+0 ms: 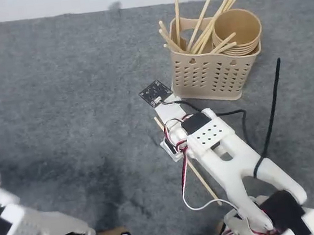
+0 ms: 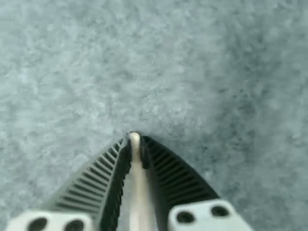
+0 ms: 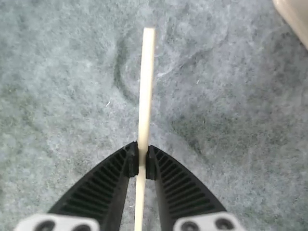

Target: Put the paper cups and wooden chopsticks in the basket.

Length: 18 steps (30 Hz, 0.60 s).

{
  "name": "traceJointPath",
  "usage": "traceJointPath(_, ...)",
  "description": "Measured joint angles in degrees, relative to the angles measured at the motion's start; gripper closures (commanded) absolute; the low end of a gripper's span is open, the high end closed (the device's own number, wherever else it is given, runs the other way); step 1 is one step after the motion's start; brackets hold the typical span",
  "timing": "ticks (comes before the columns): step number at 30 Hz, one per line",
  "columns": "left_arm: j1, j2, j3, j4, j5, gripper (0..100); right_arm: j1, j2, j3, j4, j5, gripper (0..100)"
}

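A wooden chopstick (image 3: 145, 91) sticks out forward between the jaws of my right gripper (image 3: 141, 161), which is shut on it low over the grey carpet. From above, this chopstick (image 1: 206, 187) runs slantwise under the right arm, and the right gripper (image 1: 171, 141) is a short way in front of the beige basket (image 1: 209, 77). The basket holds a stack of paper cups (image 1: 238, 27) and several chopsticks (image 1: 199, 26) standing up. My left gripper (image 2: 134, 142) is shut over bare carpet, with a pale strip between its jaws that I cannot identify.
A black cable (image 1: 272, 107) runs over the carpet to the right of the right arm. The left arm's white body (image 1: 28, 234) sits at the near left corner. A corner of the basket (image 3: 294, 13) shows in the right wrist view.
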Motion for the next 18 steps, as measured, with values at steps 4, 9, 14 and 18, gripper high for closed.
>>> traceJointPath(4, 1.58, -3.87, -0.09, 4.84, -0.09, 99, 0.09, 0.0, 0.26, 0.0, 0.0, 99.1)
traceJointPath(9, 4.84, -16.18, -0.09, 10.29, 3.69, 99, 0.0, 0.0, 0.26, 0.0, -0.7, 99.1)
traceJointPath(14, 10.73, -30.51, -0.09, 12.22, 9.14, 99, 0.0, 0.0, 0.79, 0.0, -3.08, 99.1)
traceJointPath(18, 17.14, -39.56, 2.02, 8.18, 14.95, 99, 0.09, -0.09, 0.79, 0.0, -4.66, 99.1)
